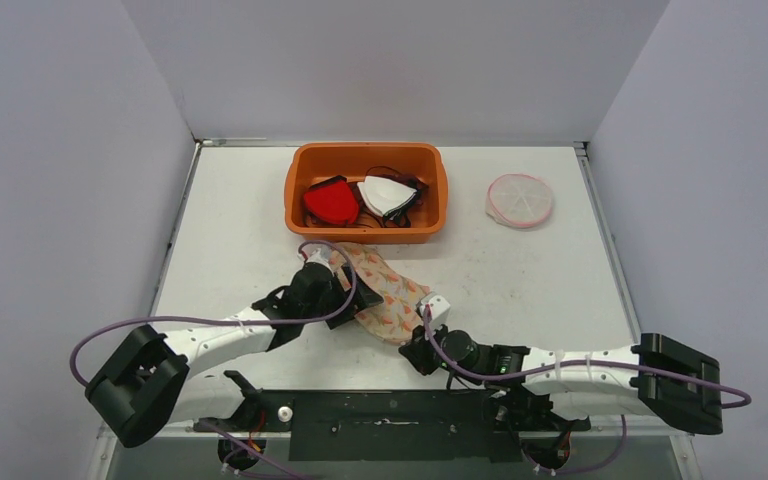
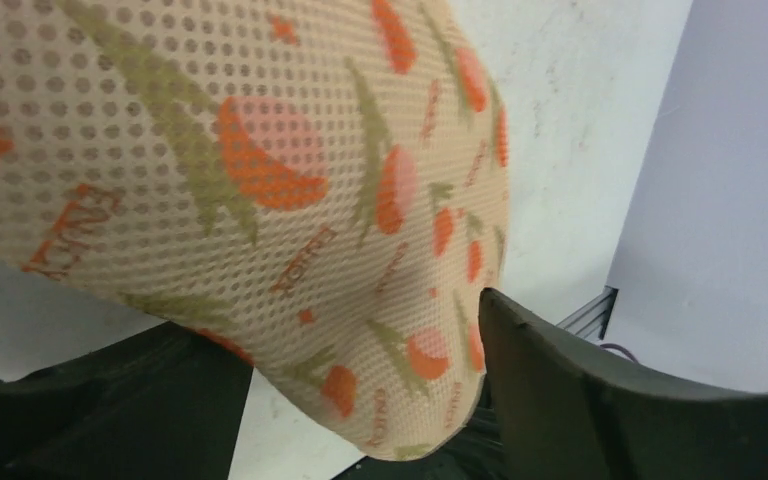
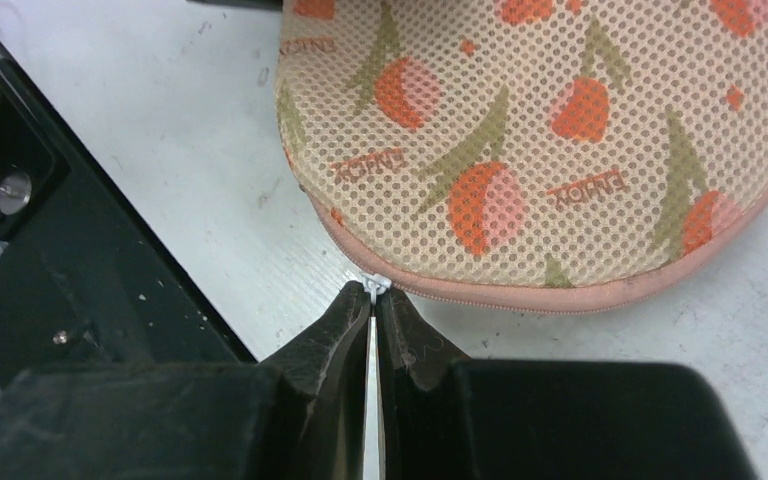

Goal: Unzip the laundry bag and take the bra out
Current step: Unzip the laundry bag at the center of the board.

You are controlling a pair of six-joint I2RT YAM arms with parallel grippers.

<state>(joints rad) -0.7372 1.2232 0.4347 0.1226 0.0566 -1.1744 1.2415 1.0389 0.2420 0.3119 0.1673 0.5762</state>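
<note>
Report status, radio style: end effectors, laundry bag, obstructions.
Left end effector open, straddling laundry bag. Right end effector shut on zipper pull. Visible zip closed. Nothing blocking.

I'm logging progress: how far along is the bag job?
Done: nothing that shows; the bag looks zipped along its pink seam. In hand: the right tool is shut on the zipper pull, and the left tool stands open around the bag's other end. Left: pulling the zip open and taking out the bra, hidden by the mesh.
</note>
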